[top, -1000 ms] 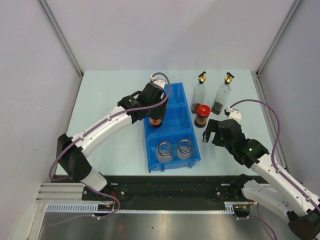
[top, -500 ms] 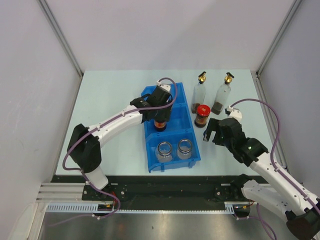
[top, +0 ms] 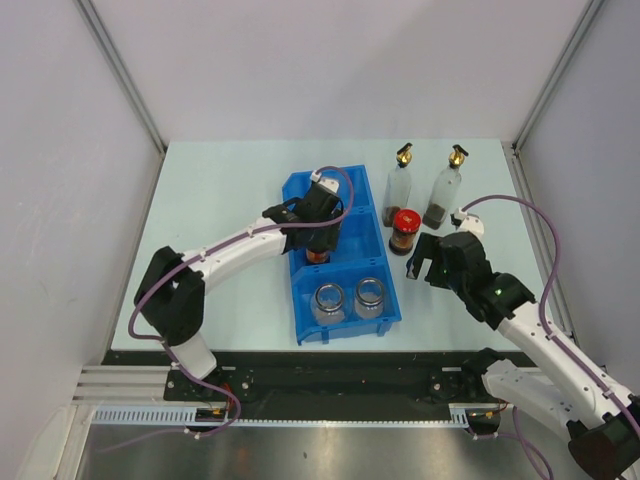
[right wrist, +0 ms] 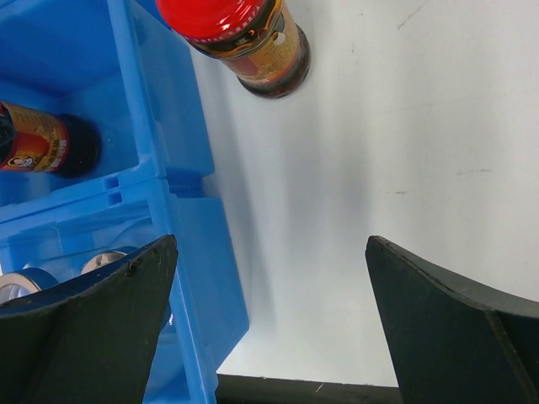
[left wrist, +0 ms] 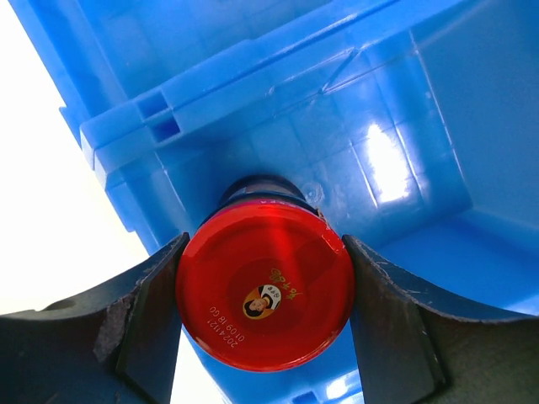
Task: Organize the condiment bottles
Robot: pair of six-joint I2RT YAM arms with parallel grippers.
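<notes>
Top external view: a pale table [top: 220, 200] carries a blue bin [top: 362, 225] at its middle, its long side running away from the arms. The left gripper [top: 318, 238] reaches down into the bin and is clamped on a red-lidded jar [top: 316, 254]. This jar stands upright in the compartment just behind the nearest one, towards its left side and close to the divider.

Left wrist view: the two fingers [left wrist: 143, 320] press against opposite sides of the jar's round red lid, with the dark jar body below it and blue bin walls all around. Whether the jar's base rests on the bin floor cannot be told.

The nearest compartment holds the left clear jar [top: 328, 300] and the right clear jar [top: 369, 295], both silver-lidded, side by side.

On the table just right of the bin stands the second red jar [top: 404, 231], upright. Behind it stand two tall clear bottles with gold spouts, each dark at the bottom. The left bottle [top: 398, 190] is just behind that jar, and the right bottle [top: 444, 192] is further right.

The right gripper [top: 424, 258] hangs over the table on the near side of the second red jar, not touching it. Its jaws are spread wide with nothing between them. Right wrist view: bare table lies between the two dark fingers, the bin's wall is at the left, and the second red jar is ahead.
</notes>
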